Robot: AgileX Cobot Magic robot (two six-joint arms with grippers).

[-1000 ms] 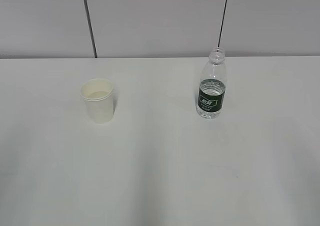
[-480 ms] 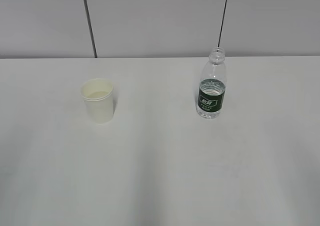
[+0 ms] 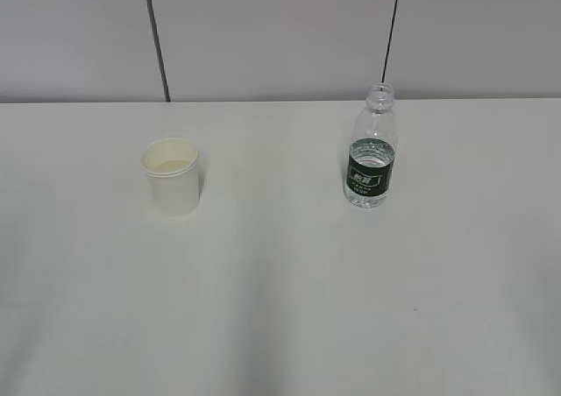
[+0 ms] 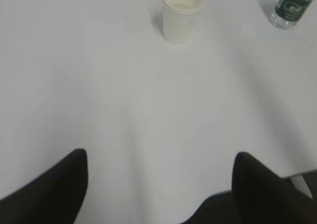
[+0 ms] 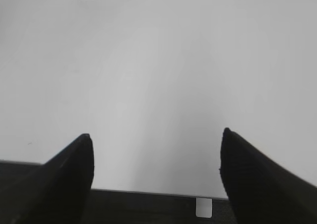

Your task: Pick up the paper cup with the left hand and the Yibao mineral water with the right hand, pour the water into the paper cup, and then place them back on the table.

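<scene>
White, thin paper makes the small tapered paper cup point(image 3: 173, 176) liable to crush or tip when gripped, while the capless clear green-labelled plastic bottle point(image 3: 372, 149), well right of it on the plain tabletop point(image 3: 280, 308), could spill; both black two-finger hands point(image 4: 158, 184) point(image 5: 156, 177) hang open, empty, well short.

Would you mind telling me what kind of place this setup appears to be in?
Probably a lab or office test bench: a bare white table, a plain grey panelled wall behind, and only a paper cup and water bottle set out.

Exterior slants down; wrist views share table point(image 3: 280, 308) from near edge
</scene>
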